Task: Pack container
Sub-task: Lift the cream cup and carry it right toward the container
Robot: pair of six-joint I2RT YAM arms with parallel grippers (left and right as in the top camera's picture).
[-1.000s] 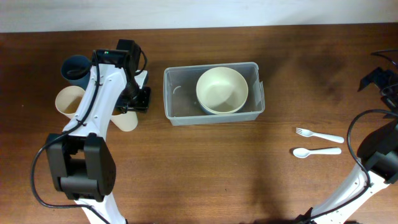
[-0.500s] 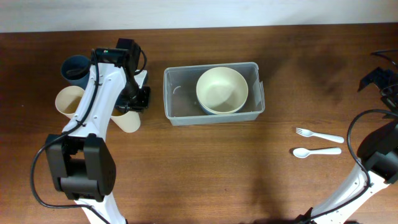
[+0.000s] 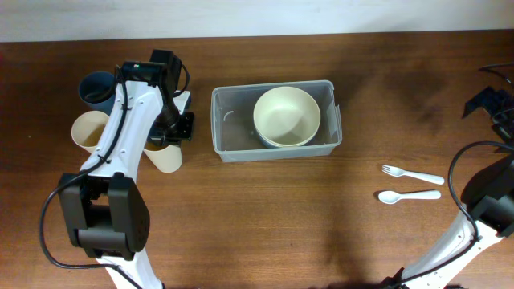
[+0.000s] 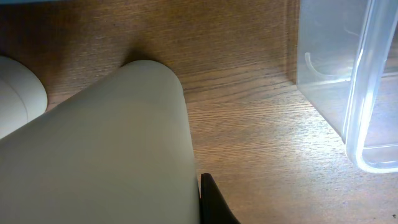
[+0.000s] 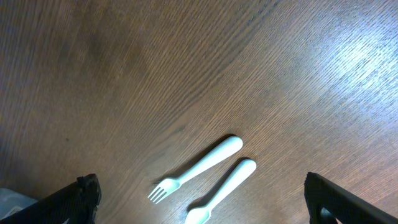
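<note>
The clear container (image 3: 233, 132) stands at mid-table with a cream bowl (image 3: 287, 116) inside it. To its left my left gripper (image 3: 171, 128) is shut on a cream cup (image 3: 165, 157). That cup (image 4: 106, 149) fills the left wrist view, with one black finger (image 4: 210, 200) pressed against its side and the other hidden behind it. The container's corner (image 4: 367, 93) shows at the right of that view. My right gripper (image 5: 199, 186) hangs open above a white fork (image 5: 196, 168) and spoon (image 5: 225, 191), holding nothing.
A second cream cup (image 3: 88, 128) and a dark blue cup (image 3: 98, 87) stand left of the held cup. The fork (image 3: 414, 173) and spoon (image 3: 409, 196) lie at the right, near the right arm (image 3: 486, 100) at the table's edge.
My left gripper's jaws have closed onto the cream cup. The right arm has not moved.
</note>
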